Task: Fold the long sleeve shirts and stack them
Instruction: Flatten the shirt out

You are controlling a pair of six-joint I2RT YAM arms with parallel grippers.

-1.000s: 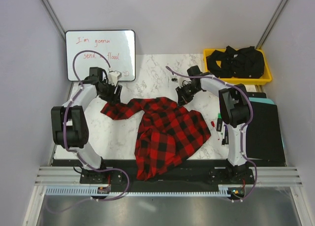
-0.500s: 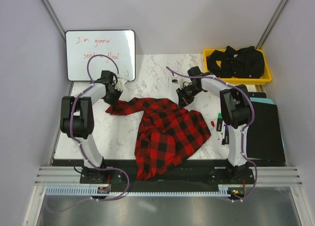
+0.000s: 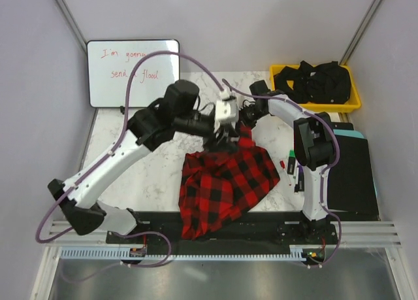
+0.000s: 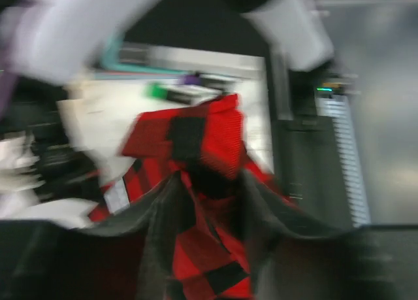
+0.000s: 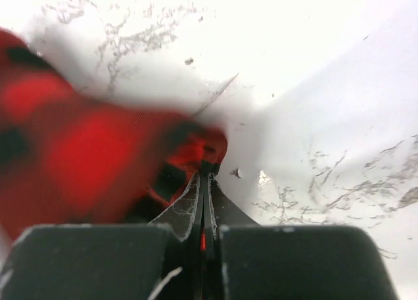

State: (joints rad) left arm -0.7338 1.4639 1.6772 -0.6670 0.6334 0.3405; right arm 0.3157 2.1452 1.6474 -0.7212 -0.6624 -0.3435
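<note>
The flannel shirt (image 3: pixel 225 179) sprawls across the table (image 3: pixel 157 176), hem spilling over the edge at six o'clock. The left gripper (image 3: pixel 221 136) is open above its sleeve at twelve; lay that flat, without bunching. At one o'clock the right gripper (image 3: pixel 246 121), jaws pressed together on cloth, should anchor.

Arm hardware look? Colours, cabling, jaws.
Left arm and right arm match: white link shells, black joint housings, black bases. A purple cable loops loosely along each. The jaws are black and tapered.
</note>
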